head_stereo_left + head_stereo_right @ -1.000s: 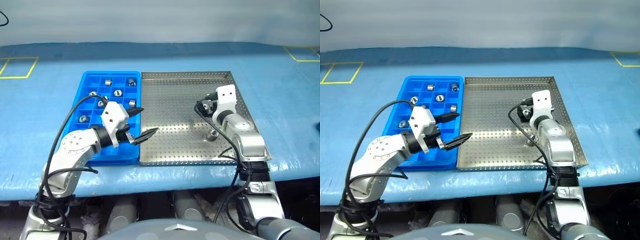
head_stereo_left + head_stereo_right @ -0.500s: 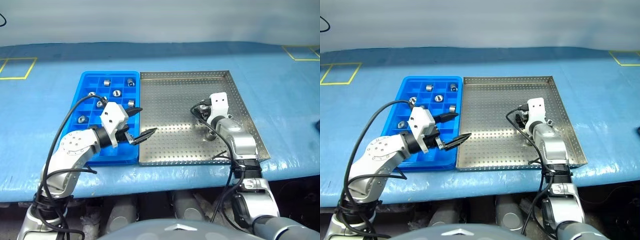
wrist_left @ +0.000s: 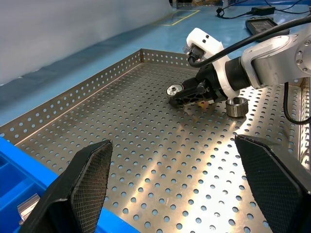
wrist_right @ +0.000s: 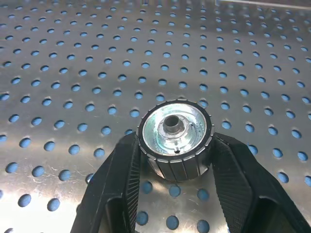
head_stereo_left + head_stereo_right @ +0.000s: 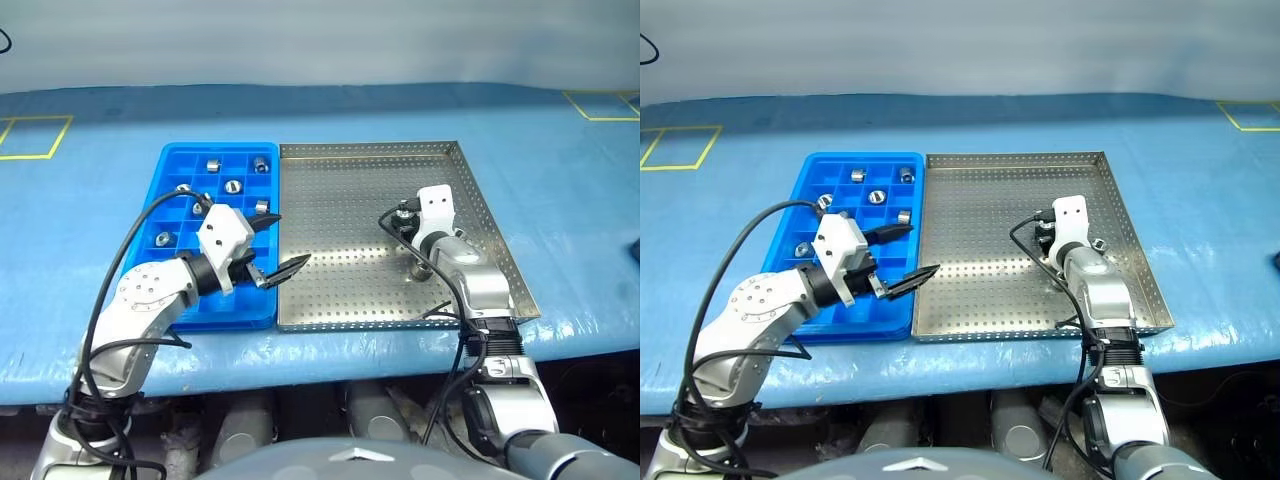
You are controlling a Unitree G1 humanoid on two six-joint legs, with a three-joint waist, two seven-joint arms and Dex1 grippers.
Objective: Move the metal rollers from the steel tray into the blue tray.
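**Q:** How is the right gripper (image 4: 175,160) configured, and where is the gripped part located?

**A:** The right gripper is clamped on one metal roller (image 4: 175,133). The roller is pinched between the two black fingers (image 4: 116,179), one on each side of its ribbed wall, with its hollow face turned toward the wrist camera. The roller is held low over the perforated floor of the steel tray (image 5: 350,200), in the tray's right half; whether it touches the floor cannot be told. A second roller (image 3: 237,107) is seen standing on the tray floor just beside the right gripper.

**Q:** How is the left gripper (image 5: 272,246) configured?

**A:** The left gripper is spread wide and nothing is held. It is positioned over the seam where the blue tray (image 5: 170,215) meets the steel tray, with its fingertips pointed toward the steel tray.

**Q:** Where are the remaining rollers located?

**A:** Several rollers (image 5: 234,186) are seated singly in compartments of the blue tray, mostly in its far half. The blue tray is placed directly against the left rim of the steel tray. Both trays are set on a blue table cover (image 5: 560,190).
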